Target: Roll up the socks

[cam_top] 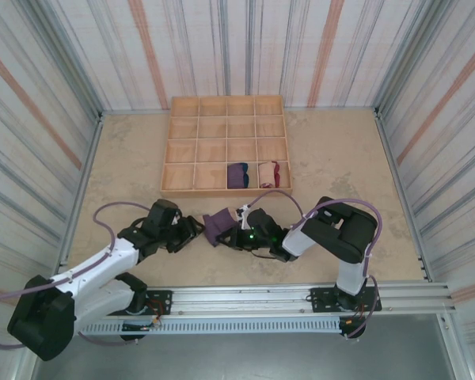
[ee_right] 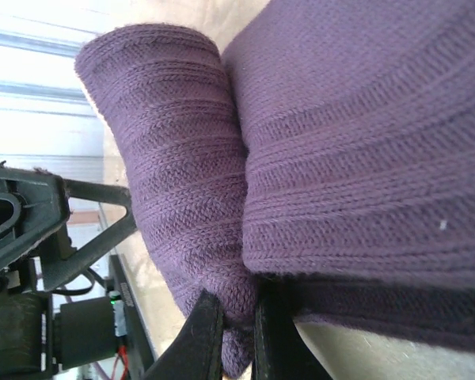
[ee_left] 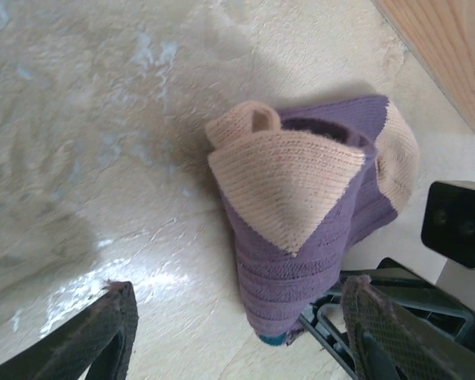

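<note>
A ribbed purple sock point(ee_left: 301, 198) with a tan toe and heel lies folded over itself on the table point(ee_left: 103, 119). The right gripper point(ee_right: 233, 317) is pinched tight on a fold at its edge. The left gripper point(ee_left: 237, 291) stands wide apart, holding nothing, with the sock just ahead of it.

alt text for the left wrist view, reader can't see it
A purple sock with tan patches lies bunched on the pale table, its lower end pinched by the right hand. The left hand frames it from below, fingers open; a wooden tray corner shows top right.
</note>
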Robot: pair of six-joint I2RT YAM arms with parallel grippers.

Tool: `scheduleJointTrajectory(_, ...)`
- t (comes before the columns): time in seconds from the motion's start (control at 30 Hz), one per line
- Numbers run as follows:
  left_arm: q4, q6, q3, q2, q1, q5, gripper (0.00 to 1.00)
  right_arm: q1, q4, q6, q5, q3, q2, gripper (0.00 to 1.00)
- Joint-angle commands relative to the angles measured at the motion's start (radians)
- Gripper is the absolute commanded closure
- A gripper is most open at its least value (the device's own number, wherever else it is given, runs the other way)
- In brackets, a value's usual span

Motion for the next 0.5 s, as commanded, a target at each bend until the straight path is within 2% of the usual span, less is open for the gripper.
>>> scheduleJointTrajectory(0.0, 0.078, 0.026, 0.017, 0.045, -0.01, -0.023, 0.31, -0.008, -0.364, 0.112, 0.004, -0.071, 0.108, 1.0)
scheduleJointTrajectory(0.23, 0.243, 0.028, 0.012, 0.19, -0.025, -0.039, 0.37, -0.025, -0.316, 0.161, -0.006, -0.092, 0.146, 1.0)
scheduleJointTrajectory(0.33, 0.29, 0.021, 0.015, 0.238, -0.034, -0.044, 0.44, -0.035, -0.267, 0.177, -0.015, -0.115, 0.158, 1.0)
scheduleJointTrajectory(0.47, 0.292, 0.021, 0.028, 0.277, -0.039, -0.076, 0.57, -0.045, -0.231, 0.176, -0.019, -0.132, 0.16, 1.0)
